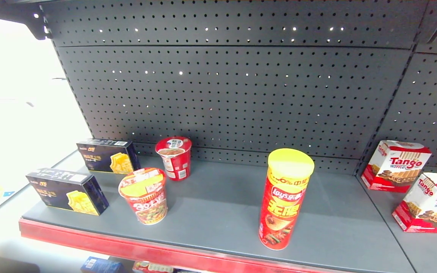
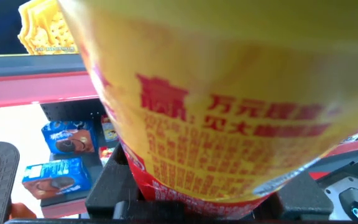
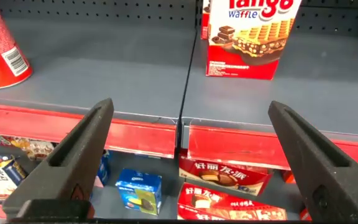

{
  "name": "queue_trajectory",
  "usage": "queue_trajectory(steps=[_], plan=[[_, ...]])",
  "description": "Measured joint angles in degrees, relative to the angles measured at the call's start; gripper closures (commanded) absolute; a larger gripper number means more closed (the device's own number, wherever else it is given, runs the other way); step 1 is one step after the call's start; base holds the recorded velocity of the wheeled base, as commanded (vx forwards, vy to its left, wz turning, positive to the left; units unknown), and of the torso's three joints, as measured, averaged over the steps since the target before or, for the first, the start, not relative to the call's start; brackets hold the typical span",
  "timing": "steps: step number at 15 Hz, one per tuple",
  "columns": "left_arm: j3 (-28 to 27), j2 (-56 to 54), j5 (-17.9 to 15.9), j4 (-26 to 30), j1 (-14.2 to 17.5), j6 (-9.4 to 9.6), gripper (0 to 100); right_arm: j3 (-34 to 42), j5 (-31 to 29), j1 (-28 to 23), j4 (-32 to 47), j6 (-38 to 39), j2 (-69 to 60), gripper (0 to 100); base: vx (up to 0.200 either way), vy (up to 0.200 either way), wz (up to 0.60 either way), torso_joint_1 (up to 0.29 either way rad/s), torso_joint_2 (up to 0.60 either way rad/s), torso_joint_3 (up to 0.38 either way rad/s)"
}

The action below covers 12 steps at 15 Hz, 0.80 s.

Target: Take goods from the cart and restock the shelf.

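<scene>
Over on the left, the left gripper point(image 2: 207, 190) has a yellow-and-red noodle cup point(image 2: 229, 93) pinched between its black fingers point(image 2: 114, 183), the cup sitting right up against the wrist camera. Behind it we catch the red front lip of the shelf point(image 2: 36, 90), and below that lip, blue biscuit packs point(image 2: 58, 177) on the lower level.

On the right, the right gripper point(image 3: 194, 168) is spread wide with nothing between its fingers. It hangs just in front of the red lip, near the seam where two shelf boards meet, and a waffle box point(image 3: 247, 37) stands straight ahead of it.

From the head we see the shelf top itself. A tall chip can point(image 1: 285, 197) stands upright near the front, about mid-board. To its left we have a front cup point(image 1: 144, 195) and a red rear cup point(image 1: 174, 157) by the pegboard. Two dark boxes point(image 1: 68, 191) lie at the far left, one behind the other. A second waffle box point(image 1: 429, 203) sits at the far right, near the front.
</scene>
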Motion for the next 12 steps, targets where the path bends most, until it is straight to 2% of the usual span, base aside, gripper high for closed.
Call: queue_trajectory(steps=[1,3,5,7,9,11,12], plan=[[0.0,0.0,0.0,-0.02,0.0,0.29,100,0.02,-0.02,0.01,0.0,0.0,0.0,0,0.0,0.0,0.0,0.0,0.0,0.0],[-1.19,0.0,0.0,-0.05,0.05,2.24,100,0.06,-0.02,0.12,0.0,0.07,-0.02,0,0.0,0.0,0.0,0.0,0.0,0.0],[-6.24,0.5,-0.61,2.27,0.05,4.11,100,0.09,-0.02,0.12,0.0,0.05,-0.02,0,0.0,0.0,0.0,0.0,0.0,0.0],[-11.34,3.25,-3.93,4.35,-0.06,5.72,100,0.09,-0.02,0.12,0.0,0.02,-0.05,0,0.0,0.0,0.0,0.0,0.0,0.0],[-15.49,7.91,-8.81,4.77,-0.12,8.63,100,0.09,-0.02,0.15,0.0,0.05,-0.05,0,0.0,0.0,0.0,0.0,0.0,0.0],[-19.03,12.98,-11.7,4.62,-0.15,10.76,100,0.09,-0.02,0.09,-0.02,0.02,-0.05,0,0.0,0.0,0.0,0.0,0.0,0.0],[-20.15,14.77,-12.32,4.16,-0.26,11.13,100,0.09,-0.02,0.06,0.0,0.02,-0.05,0,0.0,0.0,0.0,0.0,0.0,0.0]])
